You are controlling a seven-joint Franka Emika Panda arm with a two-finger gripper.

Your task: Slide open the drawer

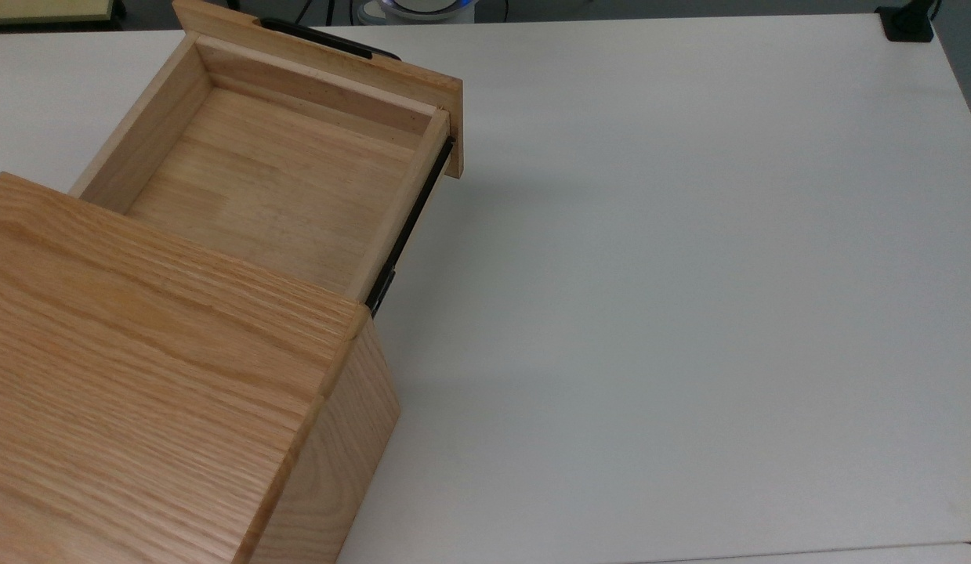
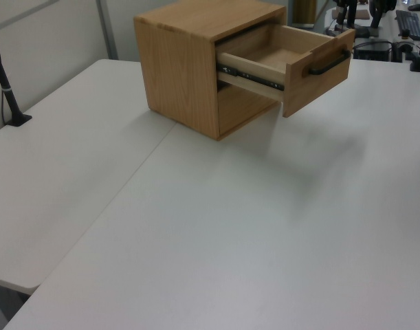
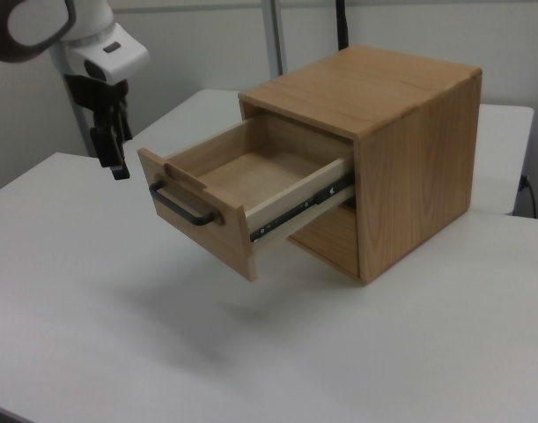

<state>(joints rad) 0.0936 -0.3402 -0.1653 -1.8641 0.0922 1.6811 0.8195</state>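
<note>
One risk: my gripper [image 3: 116, 157], upper left of the right view, snagging the handle [image 3: 182, 208]
Drawer [image 3: 251, 181]: slid well out
Fingers: spread wide

Drawer [image 3: 251, 181] is pulled well out of the oak casing [image 3: 401, 150], level, front panel off my gripper. Light oak tray, inside bare. Black bar handle [image 3: 182, 208] on its flat front; black side rail [image 3: 299, 208] exposed along its side.
</note>
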